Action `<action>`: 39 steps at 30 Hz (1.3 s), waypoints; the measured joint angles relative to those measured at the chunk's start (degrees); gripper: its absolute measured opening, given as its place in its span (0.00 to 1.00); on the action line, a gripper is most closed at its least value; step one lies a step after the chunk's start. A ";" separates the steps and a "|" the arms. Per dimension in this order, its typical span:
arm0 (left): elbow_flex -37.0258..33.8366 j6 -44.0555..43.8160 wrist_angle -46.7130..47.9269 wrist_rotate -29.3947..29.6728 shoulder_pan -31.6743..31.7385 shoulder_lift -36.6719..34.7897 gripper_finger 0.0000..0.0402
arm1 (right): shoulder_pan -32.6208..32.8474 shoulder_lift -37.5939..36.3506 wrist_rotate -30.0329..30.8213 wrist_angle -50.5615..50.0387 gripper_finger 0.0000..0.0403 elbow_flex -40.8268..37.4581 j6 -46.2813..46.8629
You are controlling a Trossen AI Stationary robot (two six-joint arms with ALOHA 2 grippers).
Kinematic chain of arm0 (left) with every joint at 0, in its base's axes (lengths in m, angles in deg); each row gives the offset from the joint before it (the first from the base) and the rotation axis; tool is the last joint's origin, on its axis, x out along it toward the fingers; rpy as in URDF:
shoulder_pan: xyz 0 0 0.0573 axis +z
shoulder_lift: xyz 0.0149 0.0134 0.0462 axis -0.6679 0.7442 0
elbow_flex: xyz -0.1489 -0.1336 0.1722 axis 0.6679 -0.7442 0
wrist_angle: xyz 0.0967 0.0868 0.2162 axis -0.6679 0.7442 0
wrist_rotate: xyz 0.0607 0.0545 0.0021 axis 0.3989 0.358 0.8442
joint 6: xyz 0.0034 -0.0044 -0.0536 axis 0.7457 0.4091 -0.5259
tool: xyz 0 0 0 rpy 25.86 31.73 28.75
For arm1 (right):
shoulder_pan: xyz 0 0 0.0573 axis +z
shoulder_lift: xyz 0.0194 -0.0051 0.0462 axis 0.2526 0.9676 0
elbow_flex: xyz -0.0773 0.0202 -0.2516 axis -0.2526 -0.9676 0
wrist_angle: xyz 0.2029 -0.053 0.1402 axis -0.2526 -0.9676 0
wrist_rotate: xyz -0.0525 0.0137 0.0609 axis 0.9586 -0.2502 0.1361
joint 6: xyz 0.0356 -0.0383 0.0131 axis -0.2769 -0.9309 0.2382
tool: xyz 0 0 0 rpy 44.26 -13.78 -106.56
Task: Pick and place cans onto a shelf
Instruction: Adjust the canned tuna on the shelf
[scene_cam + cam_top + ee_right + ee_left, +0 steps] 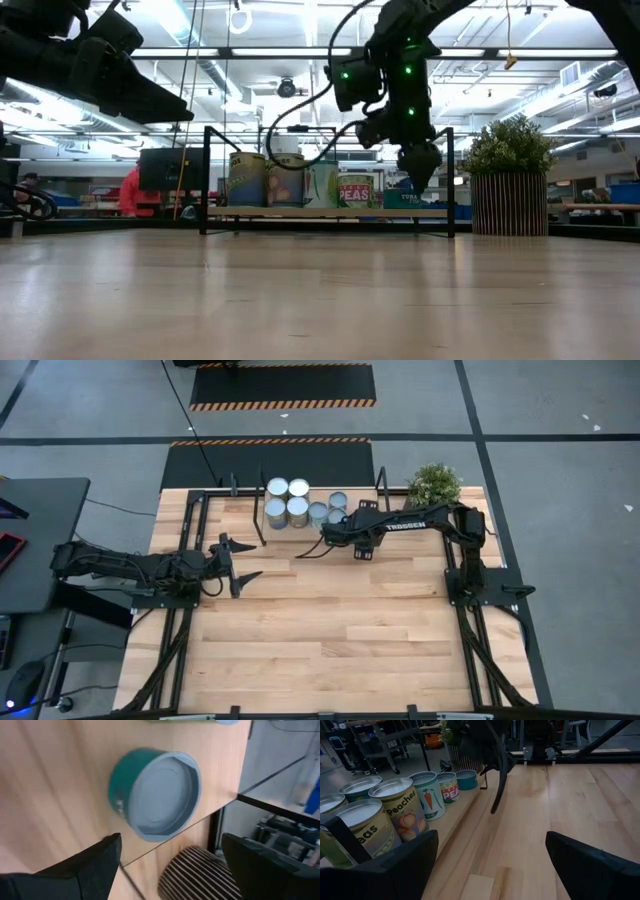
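Several cans point(297, 510) stand on their bases on the shelf point(330, 212), a light board in a black frame at the table's far edge. A short teal can with a grey top point(155, 795) stands at the row's right end point(405, 198). My right gripper point(340, 528) hangs just above it, pointing down point(420, 170), open point(170, 862), touching nothing. My left gripper point(240, 560) is open and empty above the table, left of the shelf's near side point(490, 865). The left wrist view shows the labelled cans in a row point(400, 805).
A potted green plant point(435, 483) in a ribbed pot point(195, 875) stands right of the shelf, close to the right arm. The shelf's black uprights point(207, 180) rise at its corners. Bare tabletop point(330, 630) lies toward the near edge.
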 joint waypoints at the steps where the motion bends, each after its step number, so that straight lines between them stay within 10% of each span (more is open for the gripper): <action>1: 0.00 0.00 0.00 0.00 0.02 0.00 0.93 | -0.16 0.00 0.71 0.45 0.87 -0.46 -0.35; 39: 0.00 0.07 -0.02 0.00 0.00 0.00 0.93 | -4.59 0.02 3.04 10.31 0.87 -3.34 -7.85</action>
